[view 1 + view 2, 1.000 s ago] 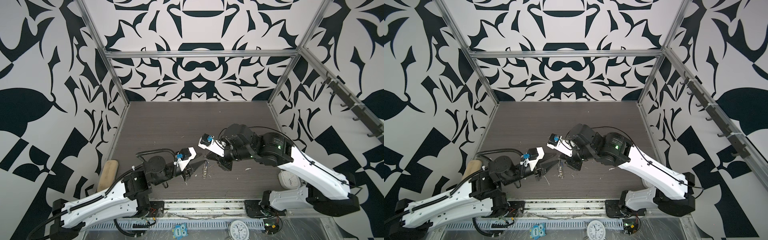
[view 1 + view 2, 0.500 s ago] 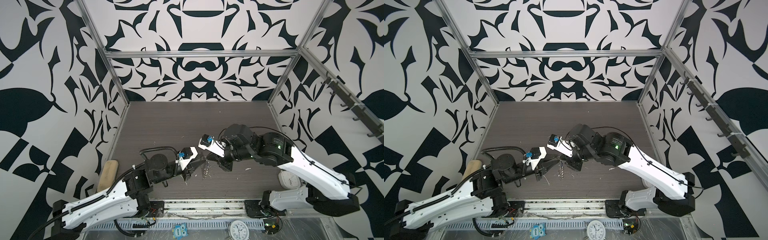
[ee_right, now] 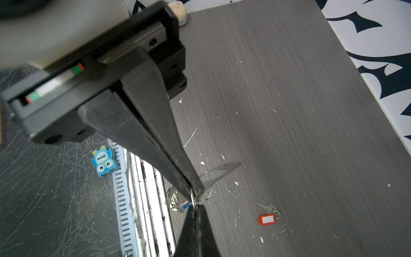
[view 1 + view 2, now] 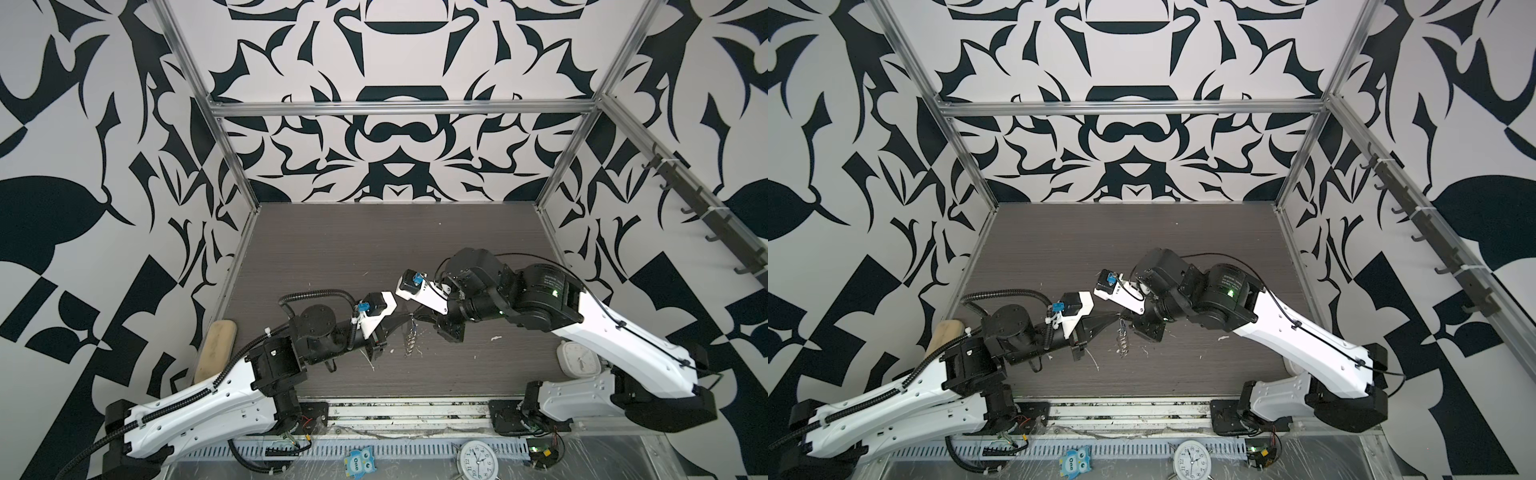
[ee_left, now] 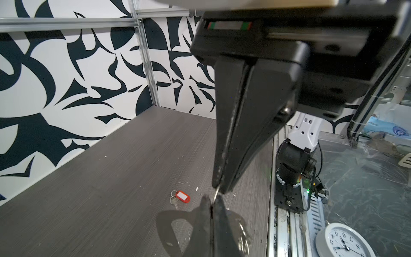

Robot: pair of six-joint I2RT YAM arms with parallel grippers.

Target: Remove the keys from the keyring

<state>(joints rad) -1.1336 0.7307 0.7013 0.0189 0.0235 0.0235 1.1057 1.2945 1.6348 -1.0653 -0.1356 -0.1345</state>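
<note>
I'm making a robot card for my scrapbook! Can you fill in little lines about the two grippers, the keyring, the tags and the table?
Left gripper: shut, pinching a thin wire ring
Right gripper: shut, tip to tip with the left one, on the same ring
Keyring: silver bunch dangling below the two tips
Blue tag: only a sliver shows, right by the tips
Red tag: lying on the table with a silver key, apart from both grippers

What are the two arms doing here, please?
The left gripper and the right gripper are both shut, tip to tip, on one thin metal ring above the table. The keyring hangs beneath them with a blue tag beside it. The red tag and its key lie loose on the table.
</note>
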